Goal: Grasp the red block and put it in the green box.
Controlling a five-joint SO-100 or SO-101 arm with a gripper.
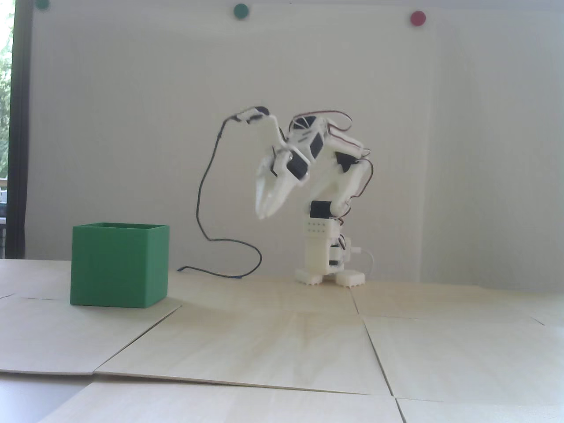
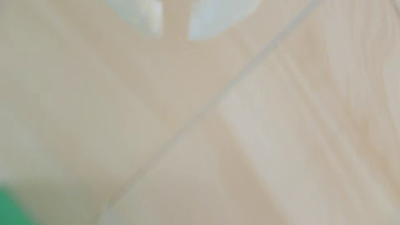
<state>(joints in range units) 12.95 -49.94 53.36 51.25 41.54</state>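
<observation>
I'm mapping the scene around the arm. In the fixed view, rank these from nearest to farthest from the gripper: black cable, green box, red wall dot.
From the gripper:
1. Black cable, hanging just left.
2. Green box, lower left on the table.
3. Red wall dot, upper right, high on the wall.

Soft daylight is admitted from a window point(image 1: 6, 88) at the fixed view's left; the wrist view is heavily blurred throughout.

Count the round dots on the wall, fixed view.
3. A green dot at the top left corner, cut off by the frame edge; a green dot top centre; a red dot top right. More may sit above the frame.
</observation>
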